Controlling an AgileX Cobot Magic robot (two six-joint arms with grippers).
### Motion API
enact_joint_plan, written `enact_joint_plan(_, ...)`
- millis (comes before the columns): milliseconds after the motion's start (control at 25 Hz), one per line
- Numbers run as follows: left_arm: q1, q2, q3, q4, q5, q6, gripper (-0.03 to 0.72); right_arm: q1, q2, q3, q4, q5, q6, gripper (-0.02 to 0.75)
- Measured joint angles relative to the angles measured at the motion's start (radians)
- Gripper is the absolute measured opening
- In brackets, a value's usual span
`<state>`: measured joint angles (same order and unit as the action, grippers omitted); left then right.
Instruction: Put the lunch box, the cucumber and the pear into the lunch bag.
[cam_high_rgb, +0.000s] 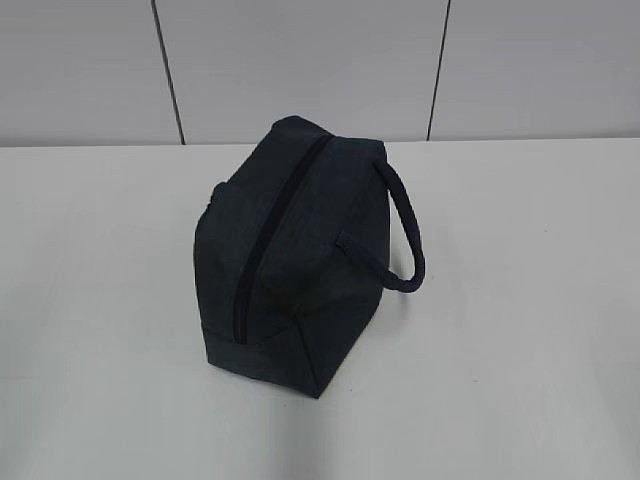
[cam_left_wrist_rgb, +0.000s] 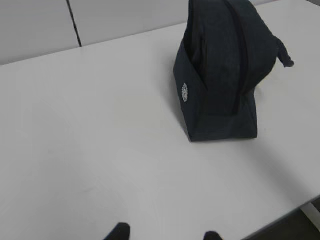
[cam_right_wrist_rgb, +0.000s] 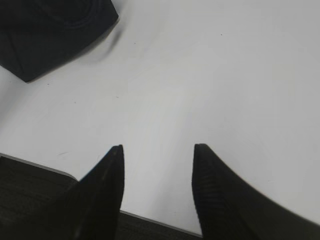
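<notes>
1. Bag (cam_high_rgb: 300, 250): dark navy, standing alone mid-table, slightly left of centre in the exterior view, one short end facing the camera.
2. Zipper (cam_high_rgb: 270, 240) runs along the tapered top from the far end down the near end; looks closed, no gap visible. Ring pull too dark to make out.
3. Handle (cam_high_rgb: 405, 225): thick loop hanging off the bag's right side, lower end near the table (cam_high_rgb: 520, 350).
4. Left wrist view: bag (cam_left_wrist_rgb: 220, 80) upper right, well away from the gripper; small round white logo (cam_left_wrist_rgb: 184, 92) on its side panel; handle end (cam_left_wrist_rgb: 286, 57) pokes out at right.
5. Left gripper (cam_left_wrist_rgb: 165, 234): only two dark fingertips (cam_left_wrist_rgb: 119, 231) at the bottom edge, apart, nothing between them, over bare table (cam_left_wrist_rgb: 100, 150).
6. Right gripper (cam_right_wrist_rgb: 157, 165): two dark fingers (cam_right_wrist_rgb: 107, 190) spread apart, empty, above the table (cam_right_wrist_rgb: 225, 75) near its edge.
7. Right wrist view: bag corner (cam_right_wrist_rgb: 45, 35) upper left, well apart from the fingers.
8. Neither gripper touches the bag; neither shows in the exterior view.
9. Table white, matte; grey panel wall (cam_high_rgb: 300, 60) with dark seams behind it.
</notes>
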<state>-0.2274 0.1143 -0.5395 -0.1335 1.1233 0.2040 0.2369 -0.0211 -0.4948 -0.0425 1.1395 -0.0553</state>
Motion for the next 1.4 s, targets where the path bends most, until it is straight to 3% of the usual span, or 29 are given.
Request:
enact_joint_plan(240,0.124,-0.112,0.000,0.000,0.004,0.000,0.276,0.000,0.000,0.000,-0.002,0.002,0.000,0.351)
enact_joint_plan(360,0.153,-0.126,0.000,-0.001,0.005,0.000,0.276,0.000,0.000,0.000,-0.002,0.002,0.000,0.351)
enact_joint_plan(520,0.156,-0.129,0.000,-0.001,0.002,0.000,0.276,-0.031,0.000,0.000,-0.002,0.002,0.000,0.351)
enact_joint_plan(760,0.156,-0.129,0.000,-0.010,0.002,0.000,0.276,-0.169,0.000,0.000,-0.002,0.002,0.002,0.351)
enact_joint_plan(1400,0.182,-0.129,0.000,-0.019,0.002,0.000,0.276,-0.184,0.000,0.000,-0.002,0.002,0.002,0.351)
